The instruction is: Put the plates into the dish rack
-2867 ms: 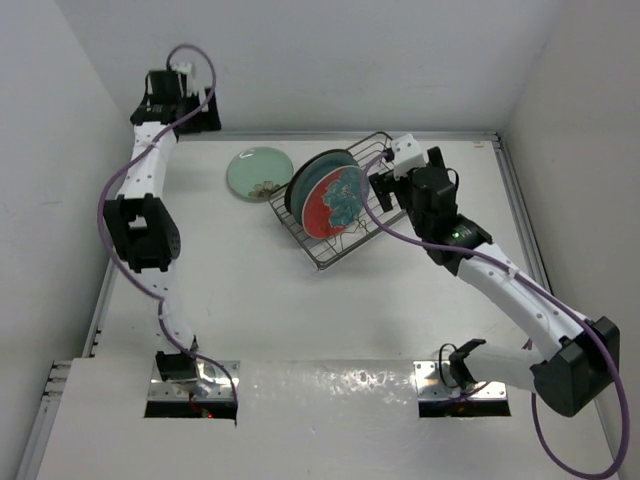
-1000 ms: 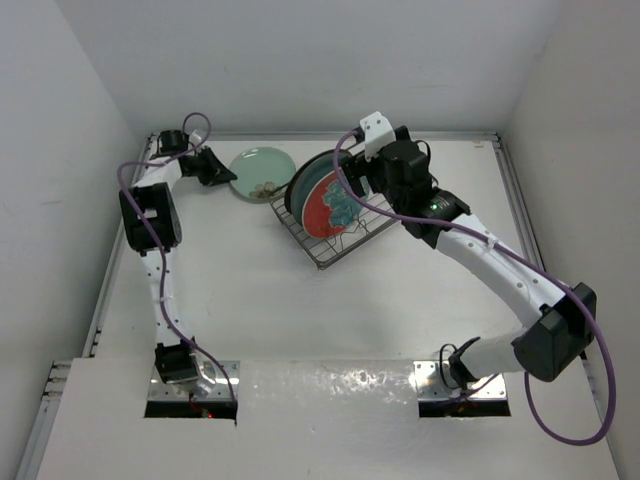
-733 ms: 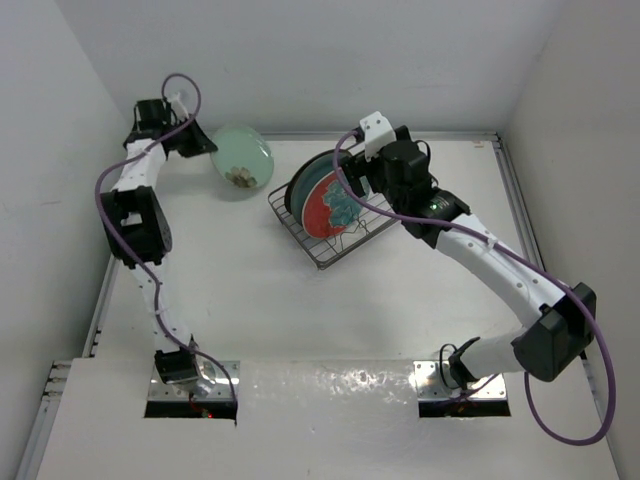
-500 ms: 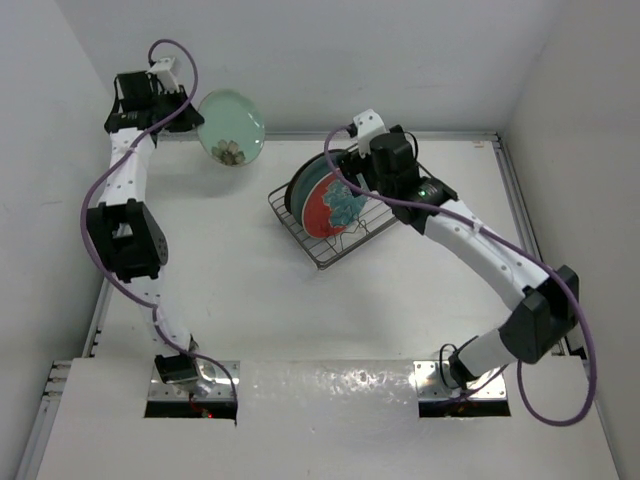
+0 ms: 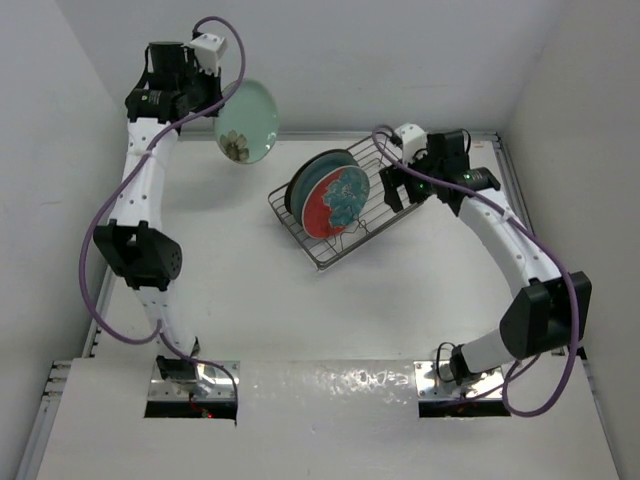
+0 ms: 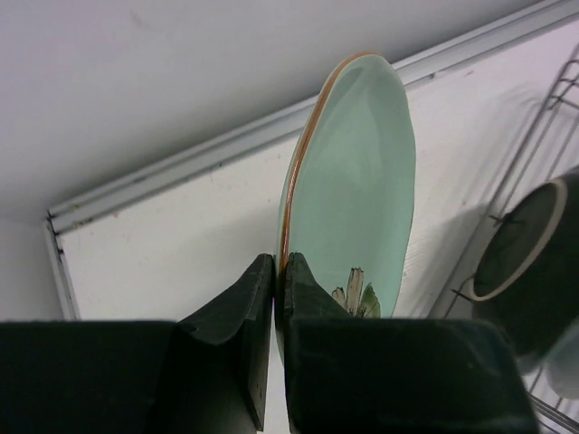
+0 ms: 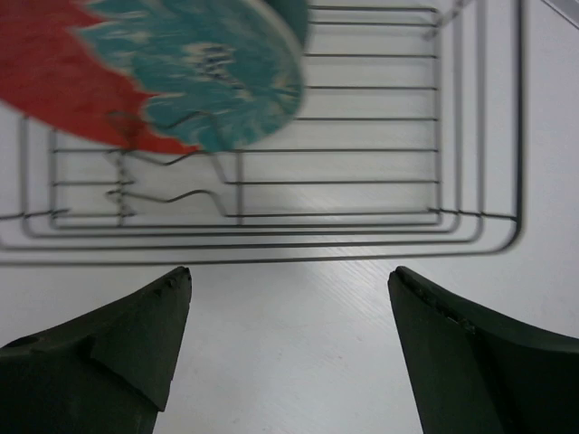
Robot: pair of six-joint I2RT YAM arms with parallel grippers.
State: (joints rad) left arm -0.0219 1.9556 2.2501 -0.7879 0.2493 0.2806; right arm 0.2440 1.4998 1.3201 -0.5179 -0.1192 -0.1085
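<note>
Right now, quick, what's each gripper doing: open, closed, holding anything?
Left gripper: shut on the pale mint green plate, gripping its rim.
Right gripper: open, holding nothing, beside the dish rack.

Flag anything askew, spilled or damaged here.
The dish rack sits diagonal to the table edges, with its plates crowded at one end. The left gripper holds the mint plate on edge in the air. Nothing looks spilled or broken.

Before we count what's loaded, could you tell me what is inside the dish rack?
The red-rimmed plate stands on edge in the dish rack, a dark plate close behind it. It covers most of that one and anything between them.
</note>
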